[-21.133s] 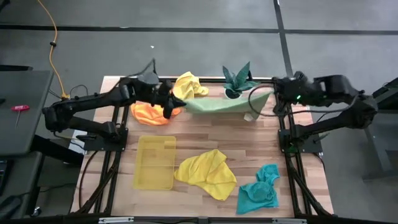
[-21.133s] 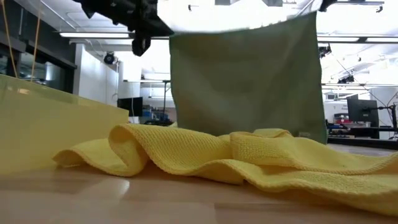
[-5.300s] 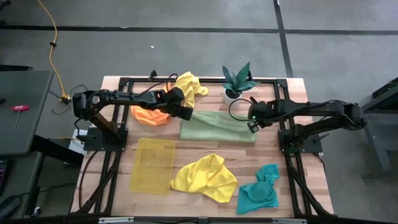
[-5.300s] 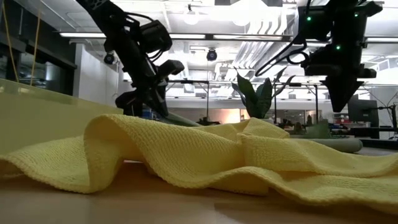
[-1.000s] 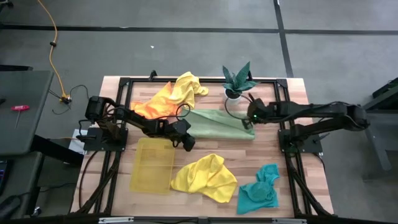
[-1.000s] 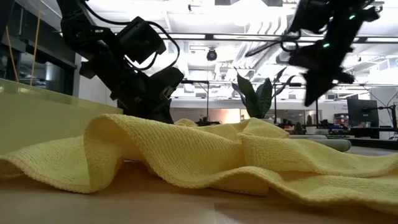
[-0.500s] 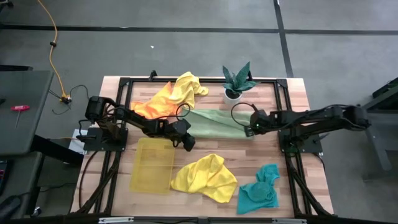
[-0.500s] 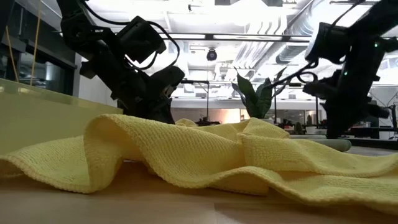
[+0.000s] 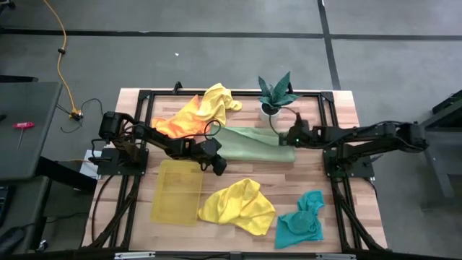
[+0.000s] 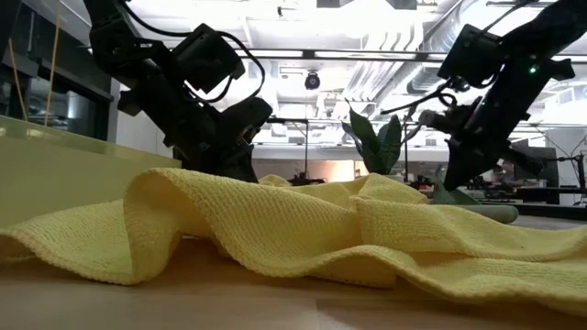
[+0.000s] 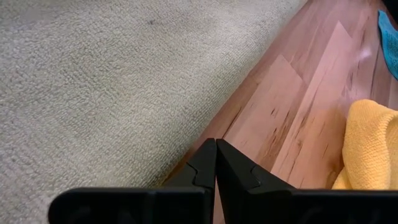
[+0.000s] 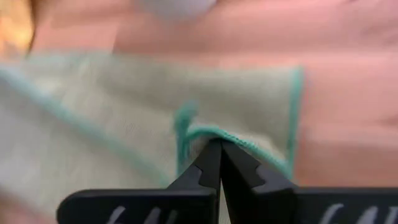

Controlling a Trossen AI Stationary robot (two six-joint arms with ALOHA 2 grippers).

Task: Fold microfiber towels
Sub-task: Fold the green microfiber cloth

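The olive-green towel point(image 9: 254, 144) lies flat in the middle of the far half of the desk point(image 9: 339, 180), folded into a long band. The right gripper point(image 9: 291, 137) is at the right end of this band. In the right wrist view its jaws are pressed together and a small fold of the teal-stitched edge point(image 12: 211, 132) sits at their tip, so they have hold of the olive-green towel there. The left gripper point(image 9: 216, 167) is low at the near left corner of the same towel. Its jaws are fully closed with nothing between them, and they rest on the wood just beside the cloth edge.

The orange towel point(image 9: 177, 124) and a yellow towel point(image 9: 215, 101) lie crumpled together near the far left corner. The second yellow towel point(image 9: 238, 206) lies bunched on the near half, beside the yellow plastic tray point(image 9: 178, 190). The teal towel point(image 9: 302, 220) lies crumpled near the right front corner. A small potted plant point(image 9: 274, 94) stands at the far edge, near the right gripper.
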